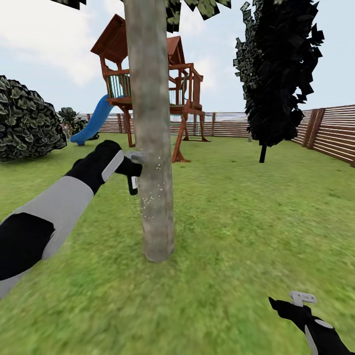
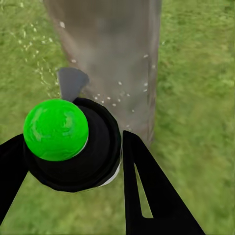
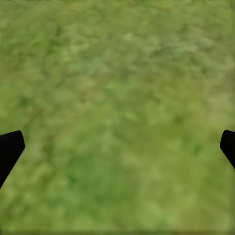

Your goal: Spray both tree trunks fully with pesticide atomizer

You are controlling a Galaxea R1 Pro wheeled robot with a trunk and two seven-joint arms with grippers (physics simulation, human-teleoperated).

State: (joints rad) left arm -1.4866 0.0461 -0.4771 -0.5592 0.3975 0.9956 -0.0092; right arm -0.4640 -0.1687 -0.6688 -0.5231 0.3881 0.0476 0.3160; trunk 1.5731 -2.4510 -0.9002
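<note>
A thick beige-grey tree trunk (image 1: 152, 148) rises from the grass floor (image 1: 236, 231) just ahead of me, with leaf clumps (image 1: 197, 7) at the top of the head view. My left gripper (image 1: 129, 171) is shut on the pesticide atomizer (image 1: 133, 181), held at the trunk's left side with its light grey spray head (image 1: 137, 157) touching the bark. White droplets (image 1: 148, 199) speckle the trunk there. In the left wrist view the black bottle (image 2: 93, 161) with a green round top sits between my fingers (image 2: 147, 186), nozzle (image 2: 72, 82) towards the trunk (image 2: 117, 54). My right gripper (image 1: 301, 301) hangs open and low over grass (image 3: 117, 107).
A wooden play tower (image 1: 182, 93) with a blue slide (image 1: 93, 123) stands behind the trunk. A round bush (image 1: 24, 121) is at the left, a thin-trunked near-black tree (image 1: 276, 74) at the right. A slatted brown fence (image 1: 330, 130) closes the lawn.
</note>
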